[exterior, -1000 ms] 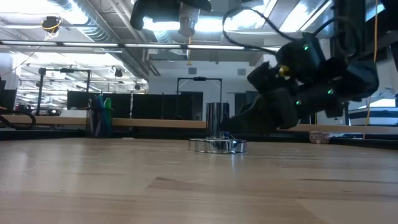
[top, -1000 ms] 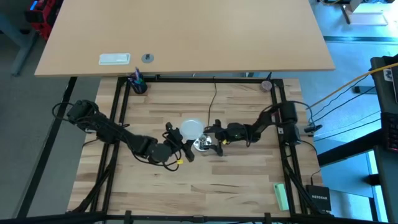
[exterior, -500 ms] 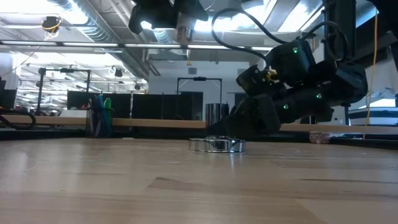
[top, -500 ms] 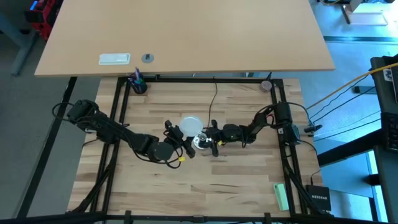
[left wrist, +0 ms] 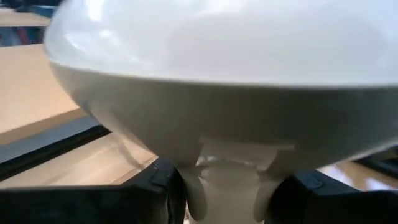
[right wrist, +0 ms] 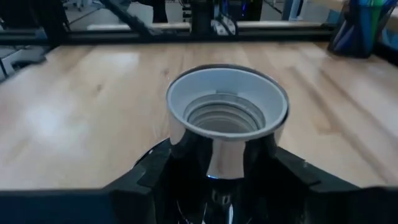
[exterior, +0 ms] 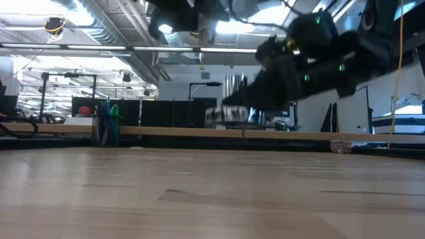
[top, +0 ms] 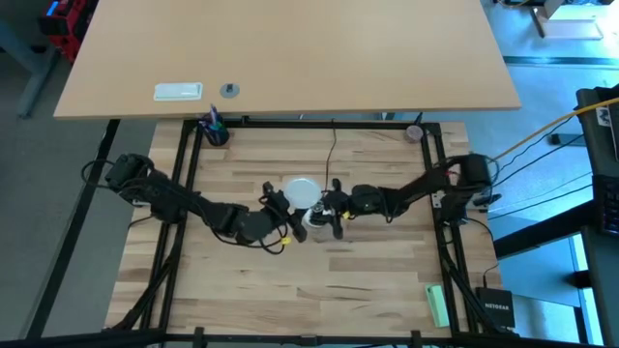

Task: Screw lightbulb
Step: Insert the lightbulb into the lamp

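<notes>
High view: near the middle of the counter (top: 387, 290), the left tool (top: 281, 209) pinches the lightbulb (top: 301, 190), with the right tool (top: 329, 214) just beside it.

Low view: the socket (exterior: 229, 114) hangs clear of the counter.

Left wrist view: dark fingers (left wrist: 155, 186) clamp the lightbulb's neck.

Right wrist view: the right tool's fingers (right wrist: 149, 171) pinch the socket, mouth open upward.

Light wooden table (top: 368, 280) inside a black frame

A dark cup of pens (top: 214, 130) stands at its upper left corner, a small round dish (top: 415, 132) at the upper right, a green block (top: 438, 304) at lower right.
</notes>
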Robot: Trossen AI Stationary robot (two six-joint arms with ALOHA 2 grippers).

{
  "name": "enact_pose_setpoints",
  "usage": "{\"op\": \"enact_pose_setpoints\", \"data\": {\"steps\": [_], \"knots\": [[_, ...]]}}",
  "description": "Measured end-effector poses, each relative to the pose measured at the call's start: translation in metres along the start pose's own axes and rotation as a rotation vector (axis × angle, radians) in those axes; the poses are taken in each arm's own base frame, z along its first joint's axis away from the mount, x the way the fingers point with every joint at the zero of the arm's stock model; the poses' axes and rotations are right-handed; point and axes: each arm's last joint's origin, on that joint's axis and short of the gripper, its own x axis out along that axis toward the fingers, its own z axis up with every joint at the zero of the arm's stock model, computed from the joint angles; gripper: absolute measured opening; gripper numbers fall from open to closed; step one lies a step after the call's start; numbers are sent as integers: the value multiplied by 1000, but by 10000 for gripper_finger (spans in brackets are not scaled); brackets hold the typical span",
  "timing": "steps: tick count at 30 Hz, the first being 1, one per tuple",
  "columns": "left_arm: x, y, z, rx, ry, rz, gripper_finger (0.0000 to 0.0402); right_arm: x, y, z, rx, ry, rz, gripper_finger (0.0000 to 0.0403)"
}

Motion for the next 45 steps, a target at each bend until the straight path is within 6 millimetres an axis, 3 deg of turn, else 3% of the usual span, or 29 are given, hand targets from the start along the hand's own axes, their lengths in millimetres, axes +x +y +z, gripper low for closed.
{"op": "enact_pose_setpoints", "data": {"steps": [6, 11, 20, 34, 45], "knots": [[21, 4, 13, -72, -99, -131, 147, -13, 1, 24, 79, -40, -6, 177], [41, 5, -2, -84, -129, -157, 147, -16, 1, 29, 105, -49, 0, 177], [56, 9, -18, -92, -82, -176, 147, -17, 2, 29, 109, -44, 24, 177], [55, 9, -31, -39, 24, -166, 145, -17, 2, 27, 94, -13, 31, 177], [63, 5, -56, -34, 79, -179, 143, -19, 2, 22, 39, 20, 23, 177]]}}
